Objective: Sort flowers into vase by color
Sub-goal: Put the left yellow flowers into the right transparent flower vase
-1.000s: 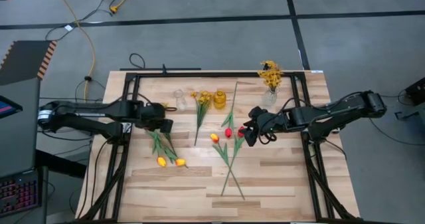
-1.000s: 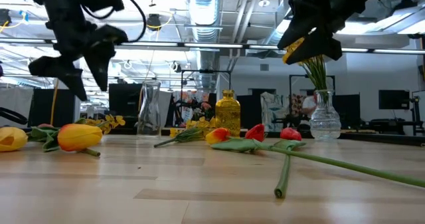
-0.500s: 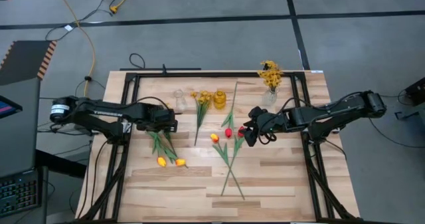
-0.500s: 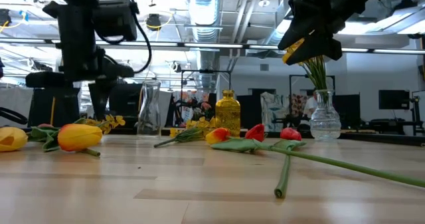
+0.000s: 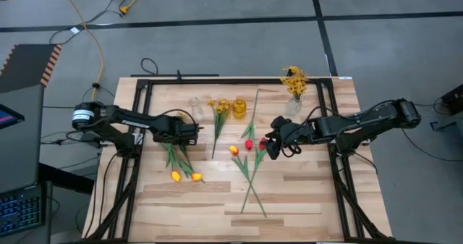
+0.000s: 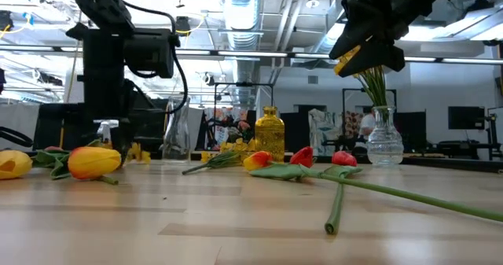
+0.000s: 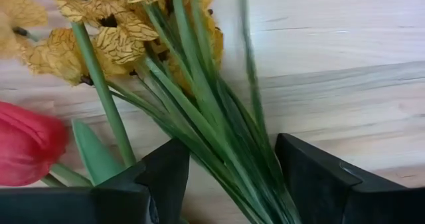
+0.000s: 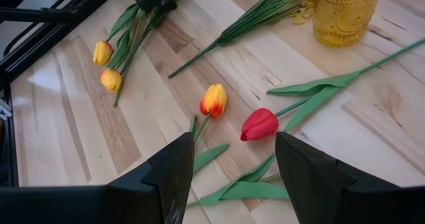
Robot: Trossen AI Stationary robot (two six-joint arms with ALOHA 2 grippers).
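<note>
The table (image 5: 304,193) is mine to clear, and most of the flowers lie flat on it, apart from one mustard spray (image 5: 294,79) already standing in the clear vase (image 5: 293,105) at the back right. A yellow vase (image 5: 239,108) stands at the back centre and another clear vase (image 5: 194,106) to its left. My left gripper (image 5: 189,132) is low over the table, with its fingers spread and nothing pinched, straddling the green stems (image 7: 212,131) of the bunch at the left. In my left wrist view those stems run up between my fingers and away from me toward the yellow blossoms (image 7: 126,31), with a red tulip head (image 7: 30,144) off to one side. From above, that bunch's long axis runs from my jaws toward the front of the table, ending in the two yellow-orange tulips (image 5: 185,176). So I judge the stems already sit in the gap, and closing comes next; the risk is catching more stems than I want. My right gripper (image 5: 275,146), also spread and empty, hovers by the red tulips (image 5: 255,144) at the centre, one stem running toward the back edge, the other toward the front. The left bunch is plainly my left arm's reach, not the right's.
</note>
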